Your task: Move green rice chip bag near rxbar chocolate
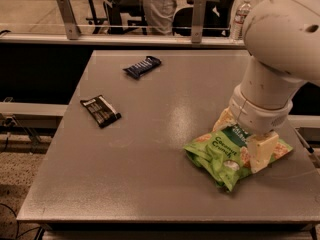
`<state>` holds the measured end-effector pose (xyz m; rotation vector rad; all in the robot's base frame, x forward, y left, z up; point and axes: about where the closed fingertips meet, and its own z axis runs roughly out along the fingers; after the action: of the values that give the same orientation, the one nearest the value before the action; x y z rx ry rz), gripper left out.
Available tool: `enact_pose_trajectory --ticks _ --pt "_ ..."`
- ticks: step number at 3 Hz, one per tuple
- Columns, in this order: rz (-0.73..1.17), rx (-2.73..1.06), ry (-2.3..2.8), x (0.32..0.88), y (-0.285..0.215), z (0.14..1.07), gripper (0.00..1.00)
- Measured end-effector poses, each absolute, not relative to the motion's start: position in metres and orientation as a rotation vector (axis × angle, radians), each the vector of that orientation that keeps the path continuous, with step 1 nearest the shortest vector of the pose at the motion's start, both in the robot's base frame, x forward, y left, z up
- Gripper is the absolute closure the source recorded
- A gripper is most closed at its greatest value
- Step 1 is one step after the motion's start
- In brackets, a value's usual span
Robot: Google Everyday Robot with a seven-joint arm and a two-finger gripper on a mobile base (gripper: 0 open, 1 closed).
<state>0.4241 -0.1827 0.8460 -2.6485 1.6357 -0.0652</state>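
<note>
Grey table (150,184) held the green rice chip bag (220,156); the gripper (243,143) straddled it, fingers (261,154) spread, gripping nothing; it should pinch mid-bag firmly

Looks like an office or lab. My gripper (243,136) hangs over the right side of the grey table (150,179). Beyond the table: glass railing (125,28), office chairs (200,11), person's legs (161,4), water bottle (241,13).

Table (150,179): green rice chip bag (216,155) right, under claw (243,141); rxbar chocolate (100,110) left; blue bar (142,66) rear.
</note>
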Motion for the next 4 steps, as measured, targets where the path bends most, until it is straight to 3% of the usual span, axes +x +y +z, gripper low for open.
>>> enact_pose_trajectory --ticks 2,3,4 --pt "-0.097 -2.631 1.668 0.446 -0.161 0.857 0.87" --pt "-0.108 -2.577 1.706 0.472 -0.133 0.875 1.0" --pt "-0.107 -2.521 1.74 0.498 -0.101 0.889 1.0"
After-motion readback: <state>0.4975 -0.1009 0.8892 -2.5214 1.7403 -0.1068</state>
